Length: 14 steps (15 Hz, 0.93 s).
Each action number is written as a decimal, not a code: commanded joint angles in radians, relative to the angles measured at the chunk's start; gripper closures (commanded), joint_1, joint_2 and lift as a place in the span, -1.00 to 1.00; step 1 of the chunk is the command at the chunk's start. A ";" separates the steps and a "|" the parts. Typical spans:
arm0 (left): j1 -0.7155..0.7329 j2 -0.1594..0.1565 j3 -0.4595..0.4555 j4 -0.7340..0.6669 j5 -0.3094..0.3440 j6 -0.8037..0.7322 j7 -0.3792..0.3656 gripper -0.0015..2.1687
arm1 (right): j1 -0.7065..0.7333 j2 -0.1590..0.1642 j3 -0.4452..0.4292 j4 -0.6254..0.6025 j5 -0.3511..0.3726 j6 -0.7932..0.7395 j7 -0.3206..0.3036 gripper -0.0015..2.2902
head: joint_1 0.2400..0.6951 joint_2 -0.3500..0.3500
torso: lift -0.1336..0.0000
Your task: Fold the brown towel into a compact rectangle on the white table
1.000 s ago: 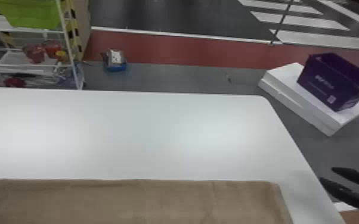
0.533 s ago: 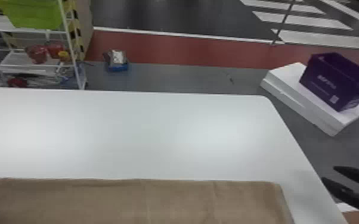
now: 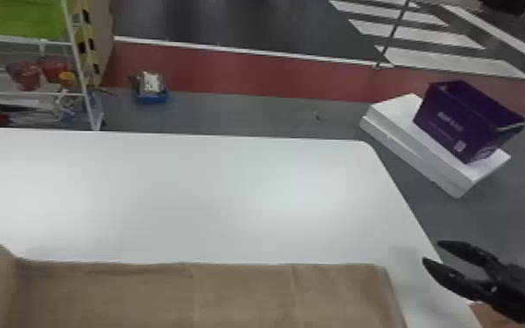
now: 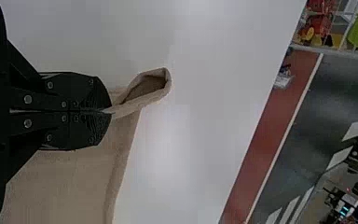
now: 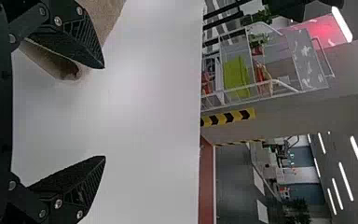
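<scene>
Brown towel [image 3: 240, 296] (partly beyond head view's edge)

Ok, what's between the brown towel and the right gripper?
Just a bare strip of white table between towel and right gripper, in the head view.

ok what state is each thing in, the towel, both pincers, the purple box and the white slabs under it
brown towel: laid out on the table, one corner pinched and curled up, not yet a compact rectangle
left pincer: shut on the towel's edge
right pincer: open, nothing between its fingers
purple box: open at the top
white slabs: stacked on the floor, bearing the box
</scene>
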 commanded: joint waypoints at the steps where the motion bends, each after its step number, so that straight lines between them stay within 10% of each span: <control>1: -0.027 -0.003 -0.010 -0.013 0.037 0.005 0.001 0.31 | -0.002 0.003 0.008 0.002 0.000 -0.007 0.003 -0.81 | 1.00 -0.71 | -0.84; 14: -0.008 -0.003 -0.092 -0.186 0.176 0.005 -0.037 0.31 | -0.012 0.029 0.082 -0.010 -0.069 -0.004 0.003 -0.65 | 1.00 -0.94 | -0.84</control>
